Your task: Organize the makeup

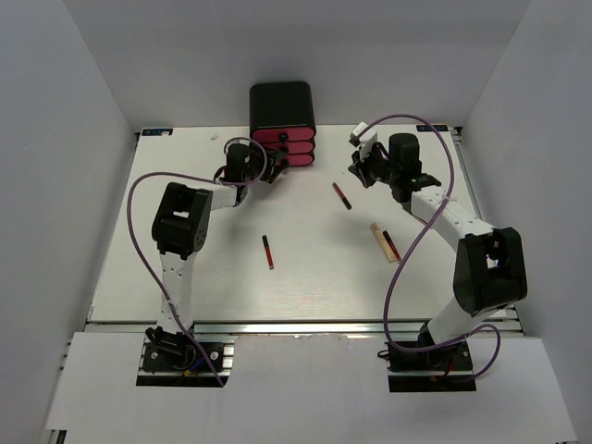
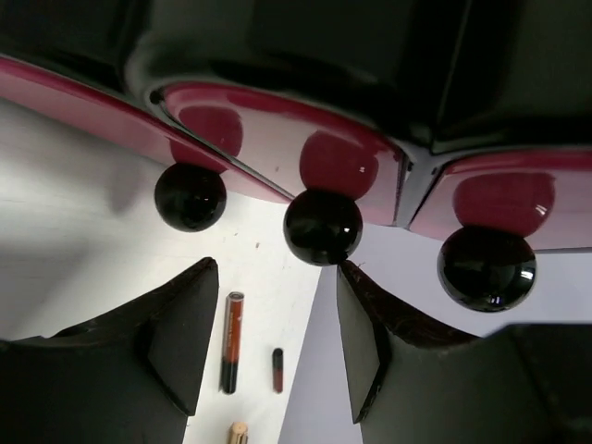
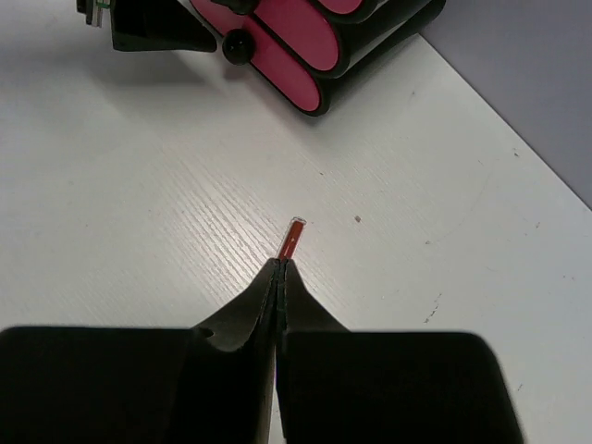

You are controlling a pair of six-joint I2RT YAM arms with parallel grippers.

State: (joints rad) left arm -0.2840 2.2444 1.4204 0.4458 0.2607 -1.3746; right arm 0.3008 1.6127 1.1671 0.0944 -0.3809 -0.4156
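Our left hand (image 2: 277,266) stands open, its black fingers (image 2: 176,342) spread wide. The middle knob (image 2: 322,227) of three black knobs sits just beyond the fingertips, in line with the gap between them. We cannot tell whether either finger touches it. Behind the knobs are the pink drawers (image 2: 277,139) of the black box (image 1: 280,104), which stands at the far edge of the table (image 1: 314,287). Our right hand (image 3: 279,268) is closed, its fingers pressed together with no gap showing, and it points toward the box from the right. Just past its fingertips in the wrist view we see the end of a red-and-black stick (image 3: 291,239). From above, that stick lies flat on the table close by the hand, and the fingertips are well above it, not touching it. A second stick (image 1: 268,252), also red and black, lies nearer to us toward the middle of the table, well apart from both hands. Off to the right, beside the right arm, a beige stick (image 1: 379,238) and a third stick (image 1: 392,245), red and dark, lie close together at a slight angle to each other.
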